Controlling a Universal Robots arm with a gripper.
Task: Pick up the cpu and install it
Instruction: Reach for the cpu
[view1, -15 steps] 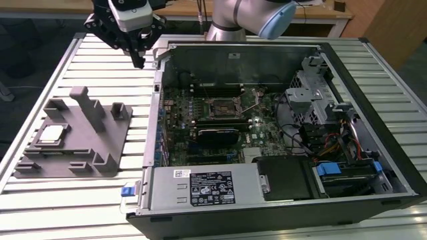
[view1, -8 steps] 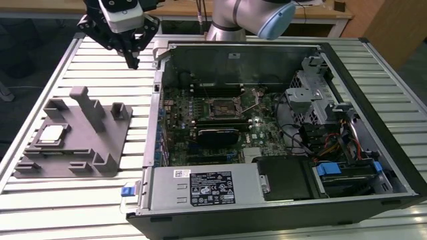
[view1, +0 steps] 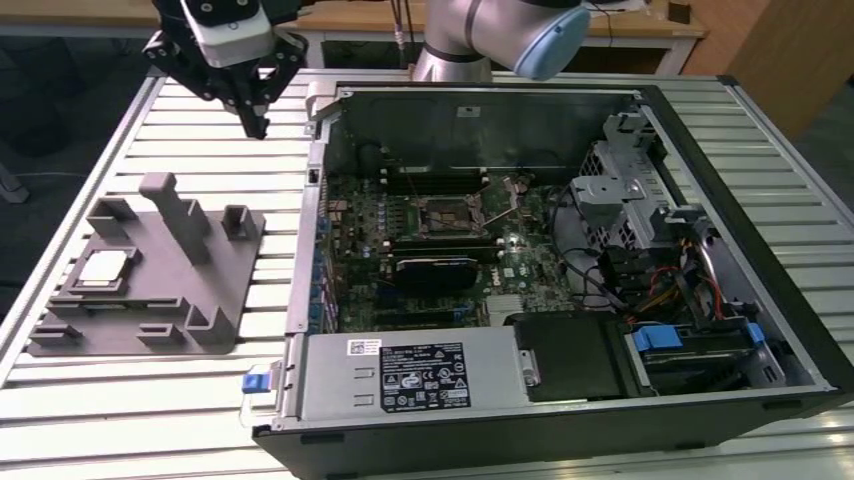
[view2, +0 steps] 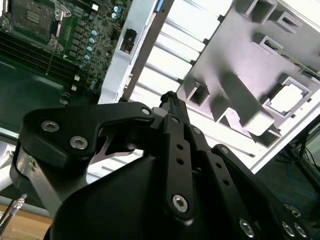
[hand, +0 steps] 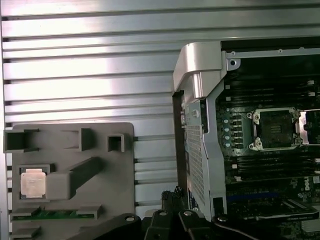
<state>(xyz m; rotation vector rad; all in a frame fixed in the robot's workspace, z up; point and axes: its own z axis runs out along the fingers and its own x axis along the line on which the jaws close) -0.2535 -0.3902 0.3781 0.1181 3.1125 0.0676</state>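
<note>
A: Slatted metal surface. Where's the flat, square, silvery-topped cpu?
B: Seated in the grey plastic holder block, not yet lifted. Black hand hangs above the surface, well apart, closed to a point, empty. Black-framed motherboard socket looks vacant.

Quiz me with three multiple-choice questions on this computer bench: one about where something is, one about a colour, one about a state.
1. Where does the cpu lie?
A. in the motherboard socket
B. in a pocket of the holder block
C. between the jaws

2. What colour is the holder block?
A. gray
B. red
C. yellow

3. How is the motherboard socket?
A. empty
B. holding the cpu
C. under a cooler

Answers:
1 B, the silvery chip sits in the block, on the exterior view's left of the computer case.
2 A, its plastic is plain gray.
3 A, its centre shows dark and bare.
</note>
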